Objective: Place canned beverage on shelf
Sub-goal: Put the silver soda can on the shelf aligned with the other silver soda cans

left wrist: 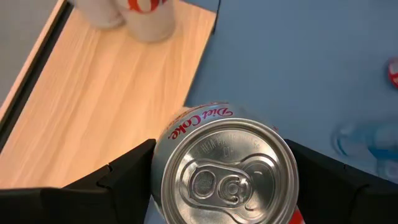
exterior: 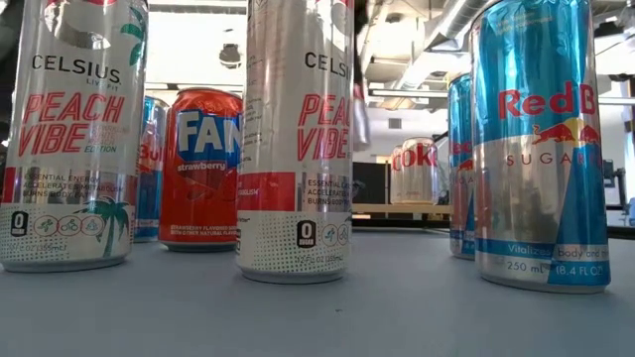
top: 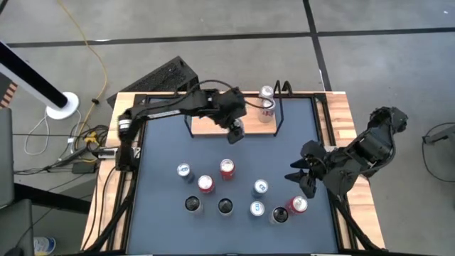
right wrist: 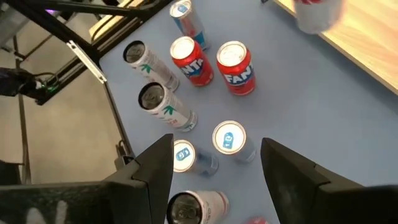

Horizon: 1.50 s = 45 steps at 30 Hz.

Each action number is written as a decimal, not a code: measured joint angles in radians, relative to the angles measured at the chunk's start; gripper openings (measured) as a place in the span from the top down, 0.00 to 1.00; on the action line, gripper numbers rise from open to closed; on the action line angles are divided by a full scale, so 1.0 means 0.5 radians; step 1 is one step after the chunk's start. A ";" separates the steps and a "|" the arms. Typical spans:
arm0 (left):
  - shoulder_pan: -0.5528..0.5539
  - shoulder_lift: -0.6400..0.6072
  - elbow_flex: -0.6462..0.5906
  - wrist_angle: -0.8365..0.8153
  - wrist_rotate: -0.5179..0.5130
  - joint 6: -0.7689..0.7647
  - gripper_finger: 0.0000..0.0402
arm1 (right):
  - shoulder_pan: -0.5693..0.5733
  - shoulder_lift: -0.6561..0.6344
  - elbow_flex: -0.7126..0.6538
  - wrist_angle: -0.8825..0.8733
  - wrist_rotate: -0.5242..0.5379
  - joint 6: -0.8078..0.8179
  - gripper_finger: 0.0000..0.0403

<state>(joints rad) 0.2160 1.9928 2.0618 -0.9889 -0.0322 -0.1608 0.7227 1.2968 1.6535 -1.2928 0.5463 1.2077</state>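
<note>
1 Diet Coke can (left wrist: 224, 168) | pinched in left gripper (left wrist: 217, 171) | at shelf (left wrist: 106, 106) edge

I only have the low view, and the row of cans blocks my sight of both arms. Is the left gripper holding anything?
Observer: Yes. The left gripper is closed on a silver Diet Coke can, with one dark finger on each side of it.
Operator: Where is that can relative to the shelf?
Observer: It is at the front edge of the small light-wood shelf with the black wire frame, about midway along it.
Operator: And the right arm?
Observer: The right gripper is open and empty over the right side of the table, next to the standing cans there.
</note>
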 joint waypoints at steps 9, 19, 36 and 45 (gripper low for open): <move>0.011 0.476 0.513 0.023 0.009 0.151 0.27 | -0.025 0.002 0.000 -0.002 0.018 0.033 0.44; 0.075 0.567 0.482 0.225 -0.014 0.219 0.27 | -0.025 0.002 0.000 0.014 0.056 0.033 0.44; 0.156 0.638 0.483 0.187 0.089 0.456 0.27 | -0.092 0.002 0.000 0.036 0.064 0.047 0.44; 0.167 0.661 0.487 0.212 0.071 0.531 0.27 | -0.118 0.002 0.000 0.036 0.068 0.047 0.44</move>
<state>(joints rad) 0.2992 2.3234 2.3051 -0.8828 0.0036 0.1045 0.6636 1.2976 1.6535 -1.2747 0.5802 1.2312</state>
